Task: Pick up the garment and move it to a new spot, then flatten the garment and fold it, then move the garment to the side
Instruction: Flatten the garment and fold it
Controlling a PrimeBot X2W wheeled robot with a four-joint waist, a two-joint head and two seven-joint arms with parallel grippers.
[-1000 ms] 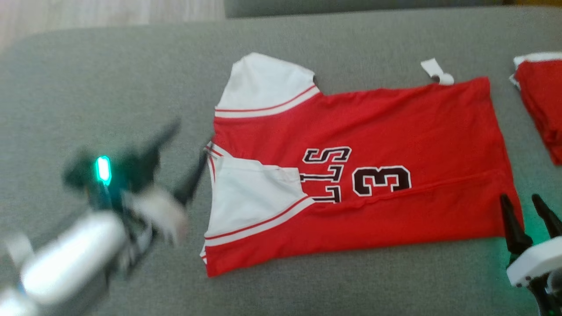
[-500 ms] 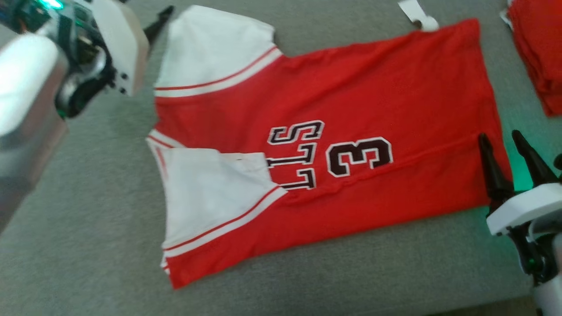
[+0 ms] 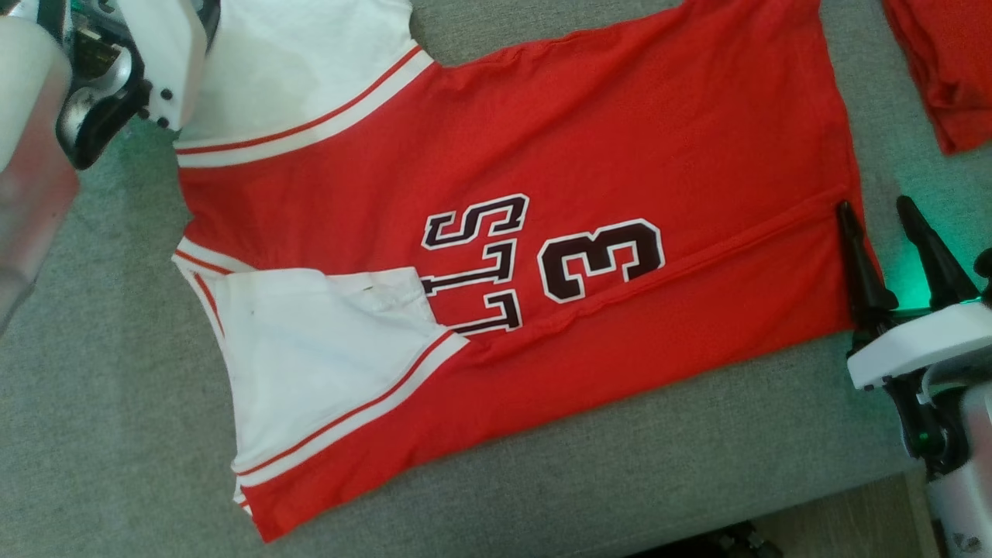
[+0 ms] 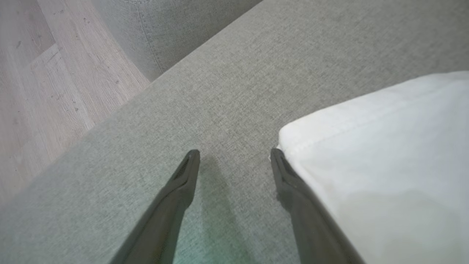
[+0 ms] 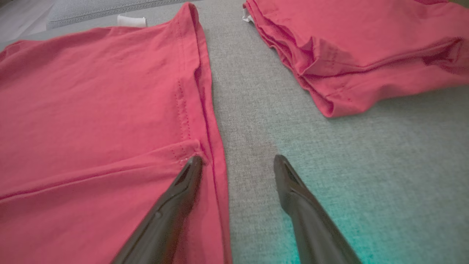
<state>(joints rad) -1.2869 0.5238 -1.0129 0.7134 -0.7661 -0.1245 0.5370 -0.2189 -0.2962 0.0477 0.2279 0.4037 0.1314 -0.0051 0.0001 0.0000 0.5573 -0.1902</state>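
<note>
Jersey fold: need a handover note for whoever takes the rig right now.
Left gripper: open, empty, one finger beside the corner of the far white sleeve.
Right gripper: open, empty, straddling the hem; one finger over red fabric, the other over the grey cushion.
Jersey: spread flat on the cushion, near long side folded in over part of the lettering. A folded red garment lies apart, past the hem.
Done: flattened, one fold in.
Left: remaining folds, then move it to the side.
</note>
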